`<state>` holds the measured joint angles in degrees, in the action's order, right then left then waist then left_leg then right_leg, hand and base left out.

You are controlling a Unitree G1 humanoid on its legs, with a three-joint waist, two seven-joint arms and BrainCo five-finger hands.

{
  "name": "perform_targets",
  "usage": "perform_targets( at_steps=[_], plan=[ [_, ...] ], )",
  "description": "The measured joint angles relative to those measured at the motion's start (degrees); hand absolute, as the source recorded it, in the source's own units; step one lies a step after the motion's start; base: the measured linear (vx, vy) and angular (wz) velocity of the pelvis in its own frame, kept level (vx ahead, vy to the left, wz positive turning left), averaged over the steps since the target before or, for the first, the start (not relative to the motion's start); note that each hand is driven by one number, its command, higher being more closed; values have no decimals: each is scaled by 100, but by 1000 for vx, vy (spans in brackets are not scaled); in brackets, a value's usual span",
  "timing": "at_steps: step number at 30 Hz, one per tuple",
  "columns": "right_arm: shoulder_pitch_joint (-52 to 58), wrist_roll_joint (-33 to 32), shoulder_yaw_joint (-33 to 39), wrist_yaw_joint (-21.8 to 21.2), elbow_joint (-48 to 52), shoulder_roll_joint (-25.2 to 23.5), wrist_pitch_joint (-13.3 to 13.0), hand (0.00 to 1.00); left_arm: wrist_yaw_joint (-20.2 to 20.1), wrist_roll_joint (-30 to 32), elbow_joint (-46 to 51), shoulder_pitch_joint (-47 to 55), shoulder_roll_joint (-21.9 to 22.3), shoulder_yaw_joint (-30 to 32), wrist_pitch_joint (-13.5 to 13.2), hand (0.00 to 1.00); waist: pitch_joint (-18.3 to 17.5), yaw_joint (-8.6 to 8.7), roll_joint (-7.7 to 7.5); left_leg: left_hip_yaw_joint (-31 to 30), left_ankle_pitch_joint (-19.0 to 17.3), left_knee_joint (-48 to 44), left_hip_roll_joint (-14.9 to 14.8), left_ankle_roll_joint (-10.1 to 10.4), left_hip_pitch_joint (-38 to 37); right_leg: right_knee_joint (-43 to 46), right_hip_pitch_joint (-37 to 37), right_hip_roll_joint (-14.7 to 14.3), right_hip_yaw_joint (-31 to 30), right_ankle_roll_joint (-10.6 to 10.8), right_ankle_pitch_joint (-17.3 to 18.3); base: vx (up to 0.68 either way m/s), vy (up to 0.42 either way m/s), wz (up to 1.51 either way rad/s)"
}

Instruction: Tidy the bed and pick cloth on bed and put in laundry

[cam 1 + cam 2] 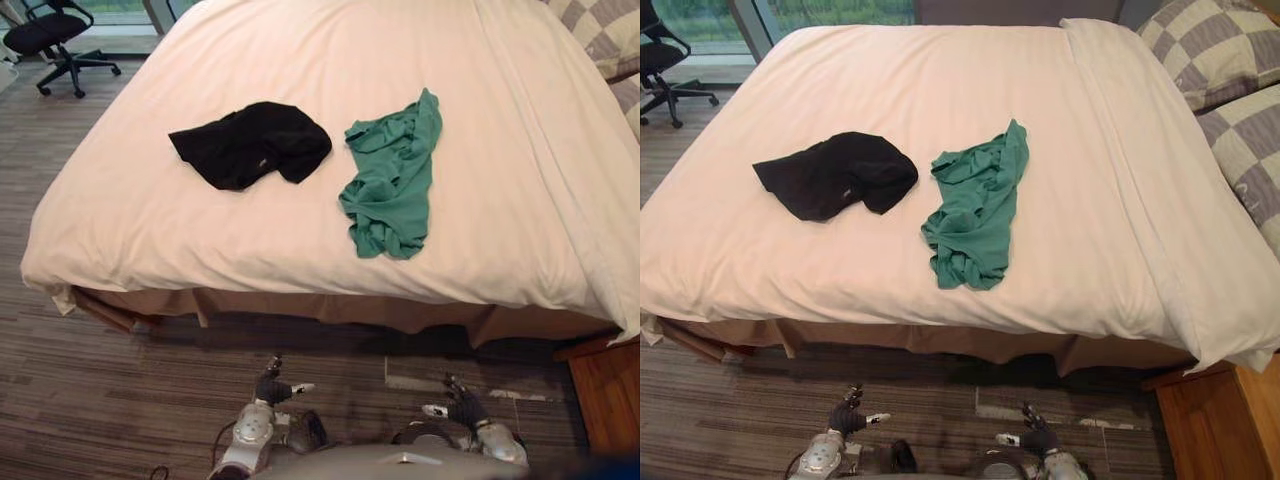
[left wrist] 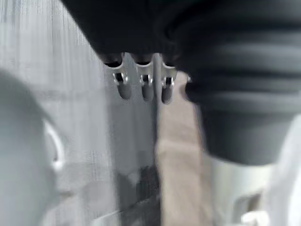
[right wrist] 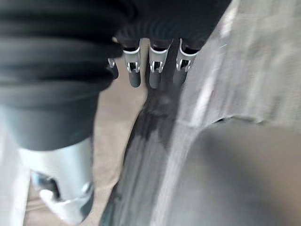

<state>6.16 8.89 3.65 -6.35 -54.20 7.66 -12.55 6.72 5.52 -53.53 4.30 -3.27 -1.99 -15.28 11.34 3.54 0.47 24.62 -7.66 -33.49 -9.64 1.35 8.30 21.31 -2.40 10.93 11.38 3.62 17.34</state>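
Left eye view: two garments lie on the bed [image 1: 300,50]. One is a black cloth [image 1: 250,145]; just beside it, toward the robot's right, is a green cloth [image 1: 392,180], with a narrow gap between them. The left hand [image 1: 272,388] and right hand [image 1: 462,406] hang low over the floor [image 1: 100,400], short of the bed's near edge. One office chair [image 1: 55,35] stands past the far left corner.

Right eye view: two checked pillows [image 1: 1215,45] sit at the head, on the right.

Left wrist view: the left hand's fingers [image 2: 146,87] hang straight, holding nothing.

Right wrist view: the right hand's fingers [image 3: 155,70] are likewise loose and empty.

No reach has begun. I judge it best to take one garment per hand, gathering each at its bunched middle so nothing trails.
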Motion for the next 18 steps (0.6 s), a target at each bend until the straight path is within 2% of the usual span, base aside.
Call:
perform_targets(
  at_steps=[1, 2, 3, 4, 5, 6, 8, 9, 11, 12, 13, 14, 15, 16, 17, 18],
  plan=[
    [9, -144, 17, 34, 103, 3, 149, 0, 2, -56, 1, 52, -1, -21, -42, 0, 17, 8, -20, -16, -4, 145, 97, 19, -46, 95, 136, 97, -178, 10, 6, -77, 151, -82],
    [16, -171, 23, 41, 134, -19, 188, 0, 4, -78, 0, 59, -4, -18, -51, 0, 9, 25, -43, -35, -67, 159, 133, 64, -49, 99, 193, 164, -251, 16, 22, -130, 142, -65],
    [49, -194, 72, 33, 220, -25, 309, 0, -13, -415, -4, 87, 10, -18, -42, 0, 26, 101, -19, -330, -290, 217, -73, 106, -50, 150, 294, 229, -389, 15, 23, -101, 88, -32],
    [51, -190, 69, 30, 207, -26, 335, 0, -12, -508, -3, 96, 9, -18, -43, 0, 29, 138, -29, -465, -289, 311, -166, 110, -73, 172, 305, 253, -421, 18, 23, -128, 145, -25],
    [110, -129, 68, 10, 129, -28, 380, 0, -14, -769, -2, 119, 12, -13, -49, 0, 38, 184, -54, -839, -192, 737, -492, 209, -180, 222, 319, 339, -494, 48, 33, -61, 138, -6],
    [138, -126, 68, 5, 119, -28, 400, 0, -16, -838, 4, 124, 11, -9, -56, 0, 36, 175, -66, -948, -143, 874, -598, 225, -211, 261, 342, 373, -537, 87, 39, -87, 264, -11],
    [271, -188, 77, 5, 73, -34, 413, 0, -22, -945, 25, 184, 29, 28, -173, 0, 47, 177, -91, -1271, 128, 1419, -1005, 231, -297, 559, 454, 744, -670, 398, 220, -47, 307, -4],
    [274, -190, 78, 13, 61, -30, 411, 0, -22, -944, 38, 184, 46, 45, -202, 0, 47, 178, -91, -1268, 139, 1467, -1045, 226, -326, 602, 476, 819, -723, 474, 241, -36, 460, 5],
    [324, -143, 212, 60, -67, 57, 321, 0, -43, -1000, 50, 239, 209, 238, -428, 0, -40, 181, 34, -1256, 94, 1526, -983, 296, -378, 643, 454, 1169, -830, 963, 272, -3, 612, 8],
    [329, -135, 267, 71, -102, 77, 300, 0, -42, -1063, 48, 265, 236, 278, -437, 0, -67, 184, 79, -1278, 73, 1531, -934, 328, -386, 593, 421, 1207, -837, 979, 263, 63, 673, -4],
    [295, -37, 317, 133, -376, -9, 270, 0, -49, -1169, 61, 307, 145, 447, -442, 0, -128, 143, -40, -1340, 21, 1360, -741, 1212, -428, 303, 234, 1456, -923, 1023, 97, 122, 637, -12],
    [256, 165, 340, 282, -596, -189, 273, 0, -13, -1180, 25, 349, -32, 560, -397, 0, -257, 118, -244, -1234, -129, 1300, -551, 1193, -405, -97, 136, 1570, -928, 915, -500, 138, 606, -21],
    [251, 205, 372, 318, -640, -219, 273, 0, -5, -1174, 27, 369, -94, 624, -396, 0, -301, 84, -258, -1181, -142, 1325, -550, 1179, -420, -188, 165, 1543, -868, 850, -827, 132, 508, -39],
    [259, 332, 306, 242, -654, -177, 138, 0, 80, -1171, 41, 388, -201, 710, -397, 0, -331, -28, -243, -962, -117, 1588, -719, 1100, -574, -200, 302, 1351, -475, 385, -1271, 152, 433, -49],
    [230, 462, 209, 146, -654, -198, -33, 0, 131, -1175, 42, 396, -271, 706, -382, 0, -335, -54, -238, -856, 63, 1967, -721, 1020, -789, -143, 355, 1035, -105, 624, -1120, 170, 388, -43],
    [232, 527, 184, 112, -652, -192, -101, 0, 140, -1175, 44, 390, -282, 691, -375, 0, -337, -49, -233, -824, 126, 2119, -723, 999, -853, -154, 357, 866, -31, 728, -1048, 242, 292, -7]
  ],
)
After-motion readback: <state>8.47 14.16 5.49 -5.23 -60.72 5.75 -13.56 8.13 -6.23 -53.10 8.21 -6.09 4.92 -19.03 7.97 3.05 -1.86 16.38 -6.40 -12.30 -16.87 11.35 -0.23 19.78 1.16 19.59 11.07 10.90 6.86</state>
